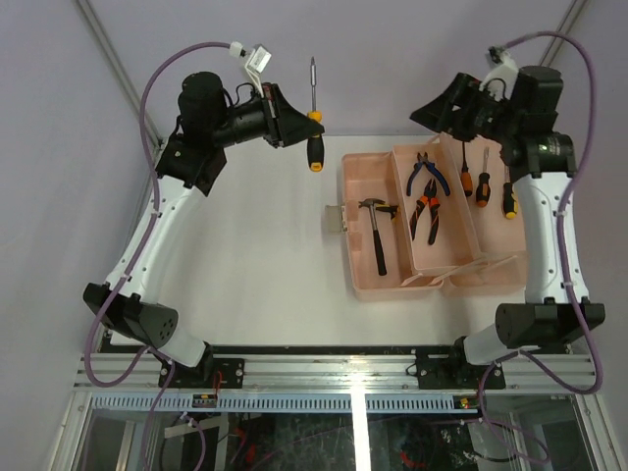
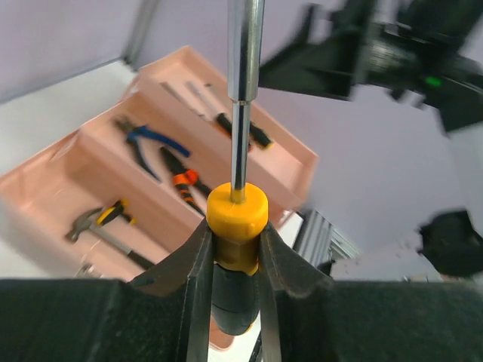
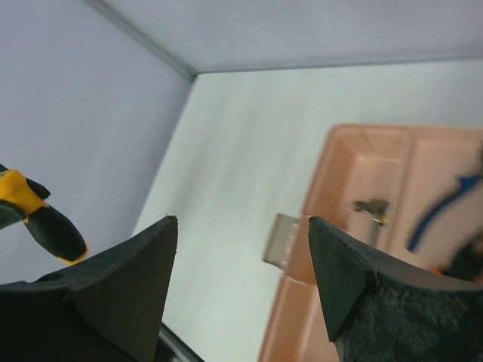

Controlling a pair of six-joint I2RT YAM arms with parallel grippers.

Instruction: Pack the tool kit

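The salmon-pink toolbox (image 1: 365,285) lies open at the middle right, with its grey latch (image 1: 337,218) on the left side. A hammer (image 1: 375,231) lies in the base, two pliers (image 1: 427,196) in the inner tray, and three screwdrivers (image 1: 483,186) in the lid. My left gripper (image 1: 302,128) is shut on a yellow-black screwdriver (image 1: 315,137) and holds it in the air left of the box. In the left wrist view the jaws (image 2: 235,237) clamp its handle (image 2: 237,215), shaft pointing away. My right gripper (image 1: 432,108) is open and empty above the box's back edge; its wrist view (image 3: 241,220) shows the latch (image 3: 281,240) between the fingers.
Grey walls close the cell at the back and sides. White table surface (image 1: 265,255) lies left of the toolbox. The arm bases and a metal rail (image 1: 334,368) run along the near edge. The held screwdriver also shows in the right wrist view (image 3: 45,222).
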